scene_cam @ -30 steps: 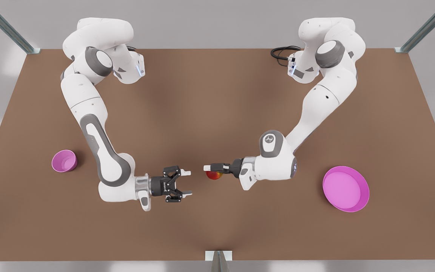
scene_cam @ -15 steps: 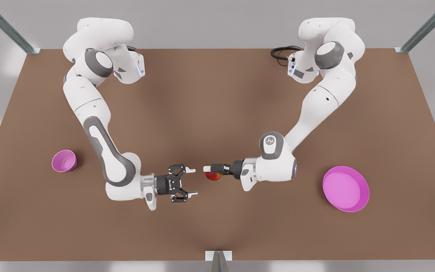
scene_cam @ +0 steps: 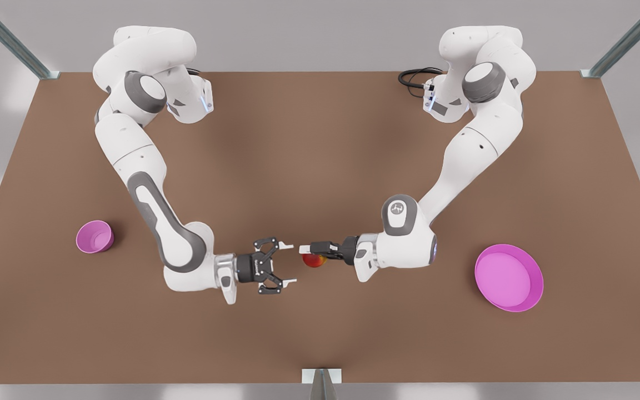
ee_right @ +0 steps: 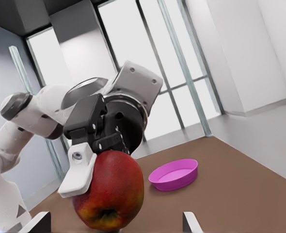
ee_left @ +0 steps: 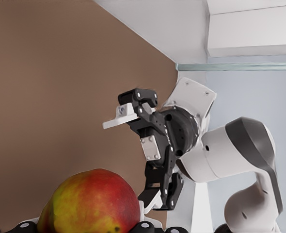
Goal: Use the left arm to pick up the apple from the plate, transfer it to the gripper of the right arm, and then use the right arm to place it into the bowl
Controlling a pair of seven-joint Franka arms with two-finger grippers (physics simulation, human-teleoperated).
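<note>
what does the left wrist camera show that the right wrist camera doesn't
Left wrist view alone: the right pincer, open, facing the camera, above the brown table.

Right wrist view alone: the left pincer shut on the apple, the pink plate behind it, and tall windows.

Both: the red and yellow apple, close up, and the brown table.
</note>
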